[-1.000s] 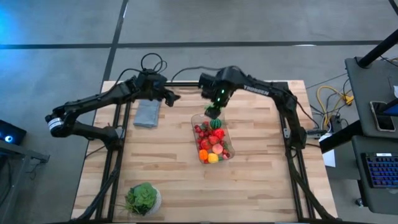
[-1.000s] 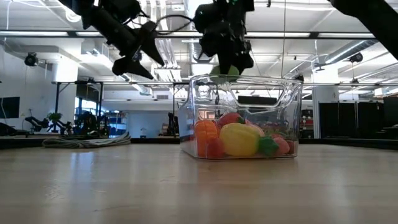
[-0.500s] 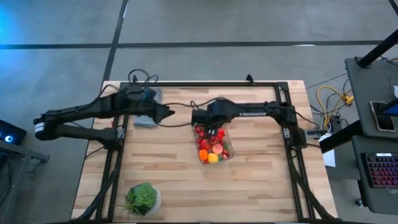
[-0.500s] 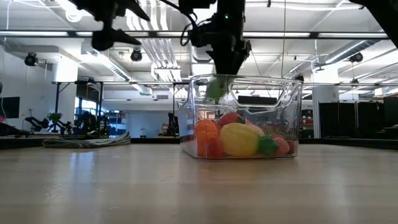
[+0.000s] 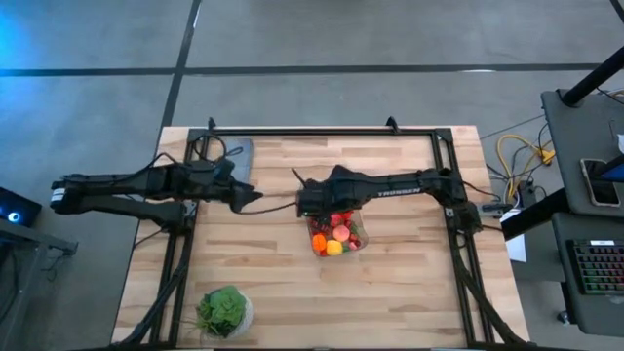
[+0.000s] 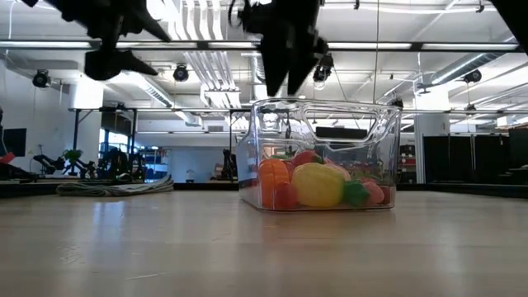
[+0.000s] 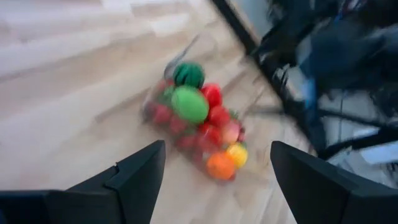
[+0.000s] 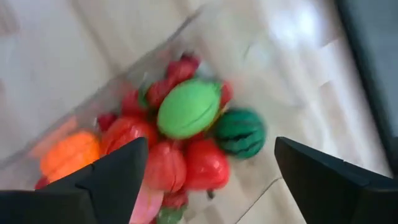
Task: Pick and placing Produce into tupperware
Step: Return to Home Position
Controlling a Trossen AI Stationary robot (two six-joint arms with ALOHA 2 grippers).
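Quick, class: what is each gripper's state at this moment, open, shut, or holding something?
Left gripper: open, empty, above the table beside the clear tub.
Right gripper: open, empty, over the tub.

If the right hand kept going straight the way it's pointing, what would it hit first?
The right hand would likely meet the green fruit lying topmost in the clear tub; depth is unclear.

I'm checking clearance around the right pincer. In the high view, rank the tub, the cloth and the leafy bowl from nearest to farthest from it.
From the right pincer:
1. Tub, just beside it, toward the picture's lower right.
2. Cloth, up and to the left.
3. Leafy bowl, at the table's lower-left corner.
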